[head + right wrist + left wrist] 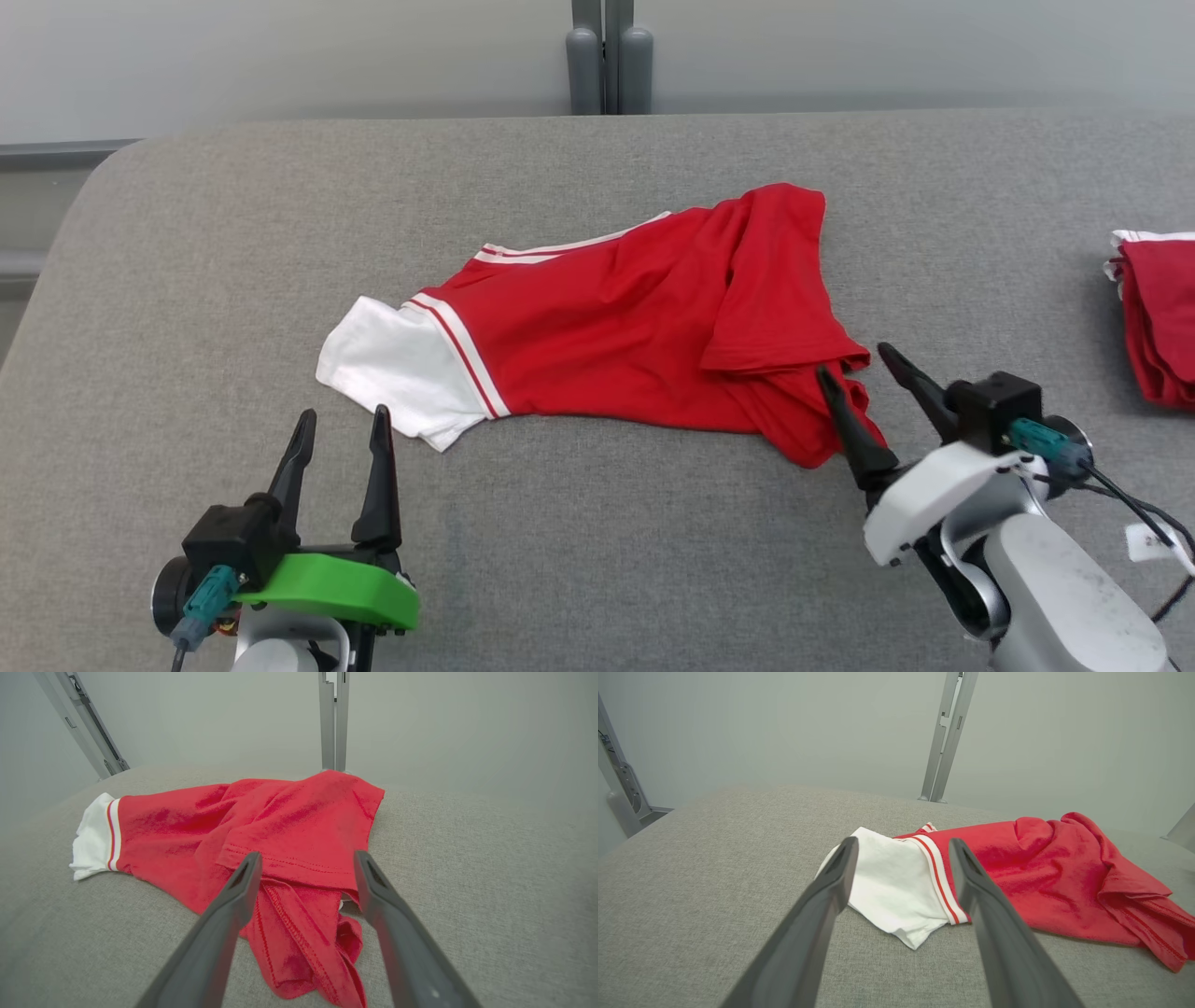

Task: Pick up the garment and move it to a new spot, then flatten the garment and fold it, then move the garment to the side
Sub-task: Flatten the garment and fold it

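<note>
A red garment (644,327) with a white sleeve and white-striped trim lies rumpled in the middle of the grey cushioned surface (187,280). Its white sleeve points left and a folded red flap lies over its right end. My left gripper (342,420) stands open just below the white sleeve, apart from it; the left wrist view shows the sleeve (892,886) framed between the fingers. My right gripper (854,359) is open at the garment's lower right corner, one finger over the red hem. In the right wrist view the bunched hem (308,933) lies between the open fingers.
A second red garment (1158,317) with white trim lies folded at the right edge of the surface. A grey post (607,56) stands behind the far edge against a pale wall. The surface's left corner is rounded.
</note>
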### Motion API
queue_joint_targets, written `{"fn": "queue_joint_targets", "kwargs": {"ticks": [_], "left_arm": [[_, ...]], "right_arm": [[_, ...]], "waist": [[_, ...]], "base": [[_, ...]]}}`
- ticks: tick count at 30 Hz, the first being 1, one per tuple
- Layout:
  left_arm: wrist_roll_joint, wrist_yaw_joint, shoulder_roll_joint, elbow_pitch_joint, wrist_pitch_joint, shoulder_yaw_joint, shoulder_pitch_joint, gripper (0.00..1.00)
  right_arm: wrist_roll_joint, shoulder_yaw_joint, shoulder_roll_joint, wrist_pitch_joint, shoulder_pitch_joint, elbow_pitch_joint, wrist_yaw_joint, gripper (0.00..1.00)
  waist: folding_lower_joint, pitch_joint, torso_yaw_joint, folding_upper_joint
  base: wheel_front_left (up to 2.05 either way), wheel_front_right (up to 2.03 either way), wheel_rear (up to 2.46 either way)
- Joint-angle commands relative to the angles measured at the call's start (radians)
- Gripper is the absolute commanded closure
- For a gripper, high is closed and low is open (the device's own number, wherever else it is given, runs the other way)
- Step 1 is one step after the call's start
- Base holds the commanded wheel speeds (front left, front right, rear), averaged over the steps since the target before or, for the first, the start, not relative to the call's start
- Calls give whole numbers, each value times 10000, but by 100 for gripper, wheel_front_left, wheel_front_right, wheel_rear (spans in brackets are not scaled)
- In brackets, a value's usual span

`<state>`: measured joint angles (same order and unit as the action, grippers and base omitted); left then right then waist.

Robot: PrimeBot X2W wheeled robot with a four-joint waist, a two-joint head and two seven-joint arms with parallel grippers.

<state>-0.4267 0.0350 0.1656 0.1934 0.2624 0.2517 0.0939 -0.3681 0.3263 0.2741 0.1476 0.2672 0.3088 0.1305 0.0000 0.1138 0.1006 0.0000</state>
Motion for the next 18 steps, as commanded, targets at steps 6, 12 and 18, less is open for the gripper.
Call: {"fn": "queue_joint_targets", "kwargs": {"ticks": [6, 12, 18], "left_arm": [[240, -281, -273, 263, 29, -77, 253, 0], [380, -512, -497, 399, 30, -150, 403, 0], [480, -630, -682, 533, 30, -339, 319, 0]], "right_arm": [[181, 1007, 110, -1421, 1244, 1161, 3, 0], [692, 1302, 130, -2317, 1955, 2056, 3, 0], [930, 923, -39, -1936, 2055, 2256, 3, 100]], "waist": [[0, 206, 387, 0], [0, 309, 690, 0], [0, 316, 815, 0]], "base": [[0, 0, 0], [0, 0, 0], [0, 0, 0]]}}
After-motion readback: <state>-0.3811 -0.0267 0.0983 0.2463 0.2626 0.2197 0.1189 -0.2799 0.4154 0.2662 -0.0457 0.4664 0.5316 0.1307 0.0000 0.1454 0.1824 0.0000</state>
